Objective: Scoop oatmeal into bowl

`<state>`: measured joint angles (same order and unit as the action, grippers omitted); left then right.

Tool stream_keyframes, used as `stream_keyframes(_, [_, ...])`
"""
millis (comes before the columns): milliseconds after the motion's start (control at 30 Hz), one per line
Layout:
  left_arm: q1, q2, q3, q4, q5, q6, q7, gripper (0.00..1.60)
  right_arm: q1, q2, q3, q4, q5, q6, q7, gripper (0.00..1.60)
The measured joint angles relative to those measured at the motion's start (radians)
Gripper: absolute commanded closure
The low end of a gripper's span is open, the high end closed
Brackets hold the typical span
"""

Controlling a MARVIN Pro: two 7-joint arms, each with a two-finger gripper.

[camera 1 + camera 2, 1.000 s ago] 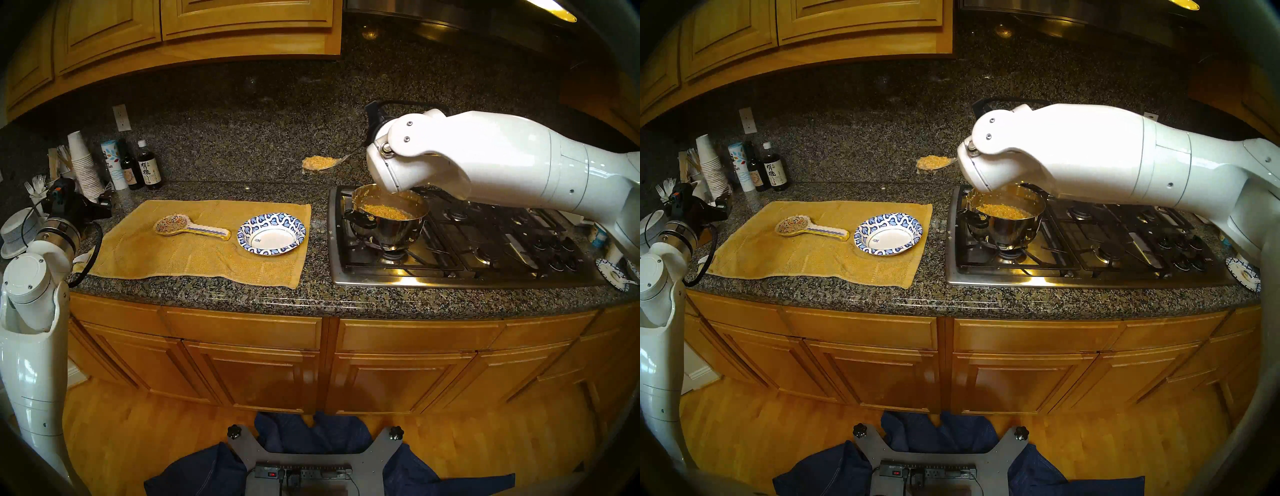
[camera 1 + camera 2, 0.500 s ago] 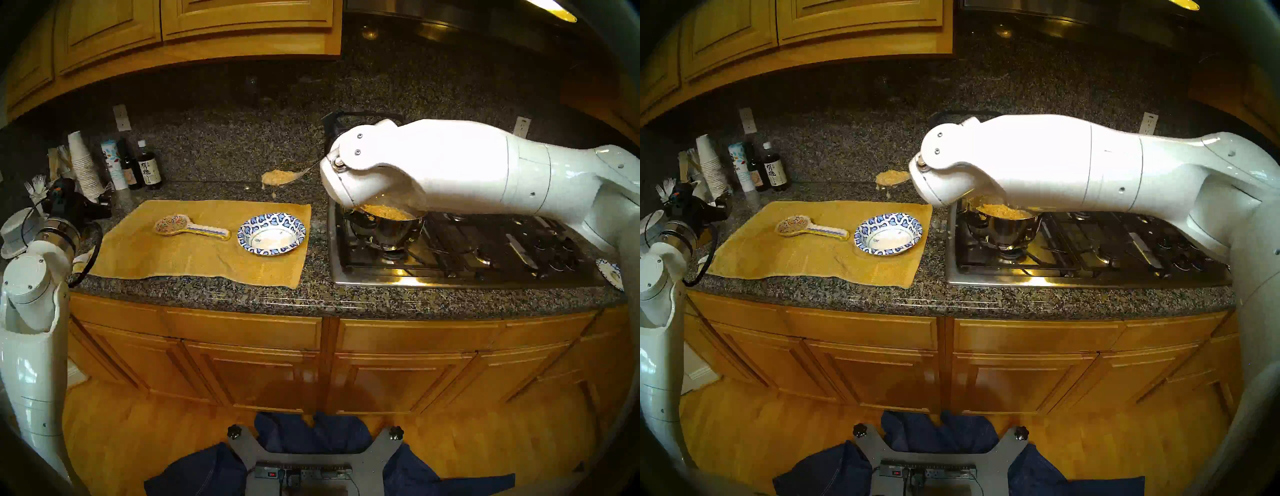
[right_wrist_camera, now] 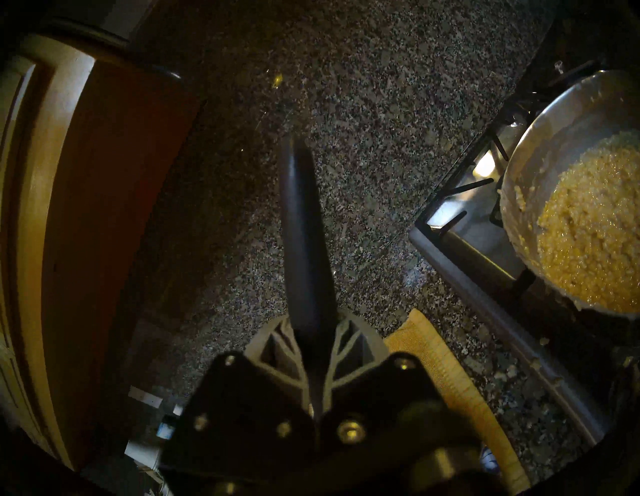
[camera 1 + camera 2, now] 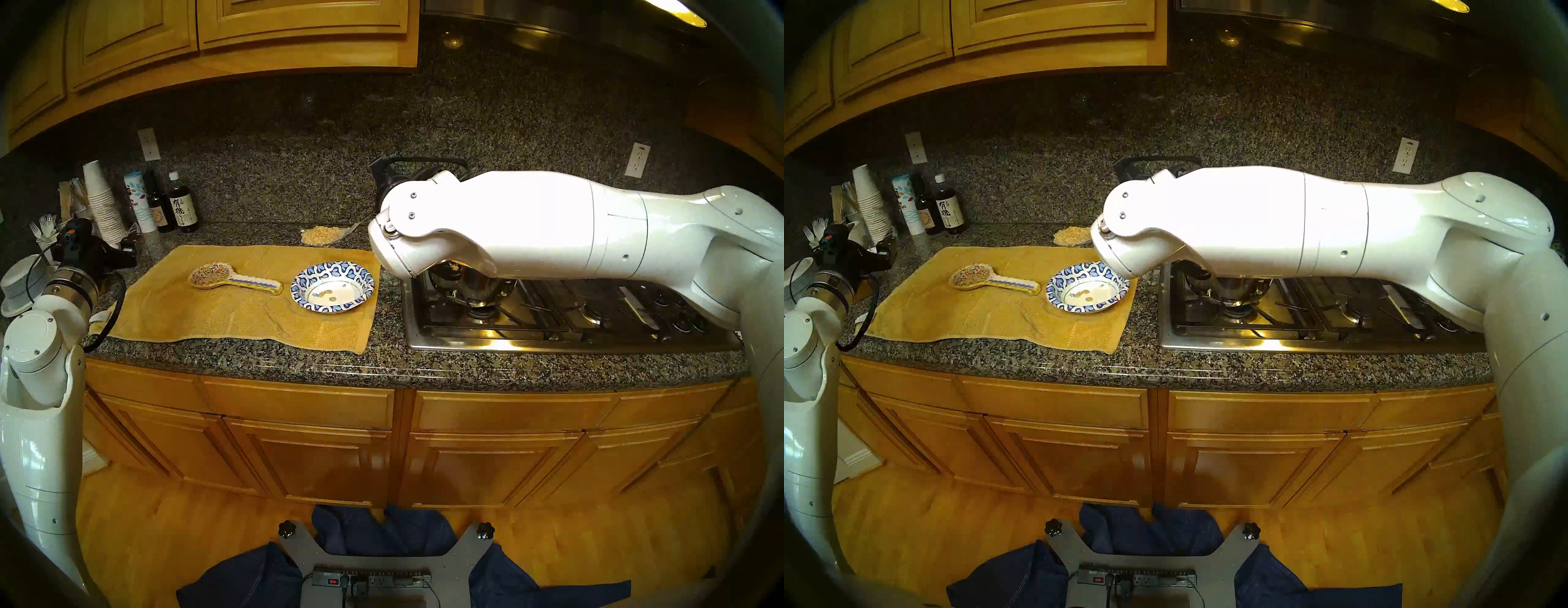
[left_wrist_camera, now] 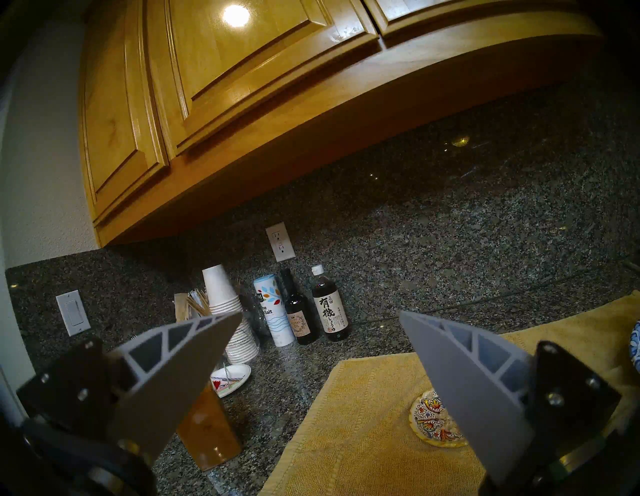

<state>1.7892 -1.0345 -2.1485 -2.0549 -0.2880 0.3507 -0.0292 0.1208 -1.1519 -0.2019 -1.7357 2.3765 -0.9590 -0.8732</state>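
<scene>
My right gripper (image 3: 313, 325) is shut on the black handle of a metal spoon (image 4: 352, 227). The spoon's head carries a heap of tan oatmeal (image 4: 320, 235) and hangs just above and behind the far rim of the blue-and-white bowl (image 4: 305, 276). A few small blobs of oatmeal (image 4: 327, 293) lie in the bowl's white centre. More oatmeal (image 3: 588, 225) fills the steel pot (image 3: 519, 173) on the stove; in the head views my right forearm covers most of that pot. My left gripper (image 5: 320, 317) is open and empty at the counter's far left.
The bowl and a colourful spoon rest (image 4: 233, 278) lie on a yellow towel (image 4: 237, 322). The gas stove (image 4: 551, 322) sits right of the towel. Stacked paper cups (image 4: 102, 204) and bottles (image 4: 182, 208) stand at the back left. Wall cabinets hang overhead.
My right arm swung left and down, carrying the loaded spoon from beside the pot to over the bowl's far edge. A few blobs dropped into the bowl. The left arm stayed still.
</scene>
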Motion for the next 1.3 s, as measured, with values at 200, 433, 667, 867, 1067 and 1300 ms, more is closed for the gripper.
stream_keyframes(200, [0.0,0.001,0.0,0.0,0.0,-0.001,0.001,0.0,-0.002,-0.018,-0.029,0.003,-0.041,0.0,0.0,1.6])
stream_keyframes(433, [0.001,0.001,0.0,0.0,-0.001,-0.001,0.001,0.0,0.0,-0.037,-0.075,0.02,-0.087,0.0,0.0,1.6])
stream_keyframes(667, [0.001,0.002,0.0,0.0,-0.002,-0.001,0.002,0.0,0.001,-0.059,-0.135,0.046,-0.136,0.0,0.0,1.6])
stream_keyframes(867, [0.001,0.002,0.0,0.0,-0.002,-0.001,0.003,0.0,0.015,-0.073,-0.188,0.058,-0.183,0.0,0.001,1.6])
stream_keyframes(1067, [0.002,0.002,0.001,0.0,-0.003,-0.001,0.003,0.0,0.037,-0.088,-0.257,0.065,-0.235,0.0,0.001,1.6])
stream_keyframes(1300, [0.002,0.003,0.001,0.0,-0.004,-0.001,0.004,0.0,0.067,-0.106,-0.321,0.067,-0.287,0.001,0.001,1.6])
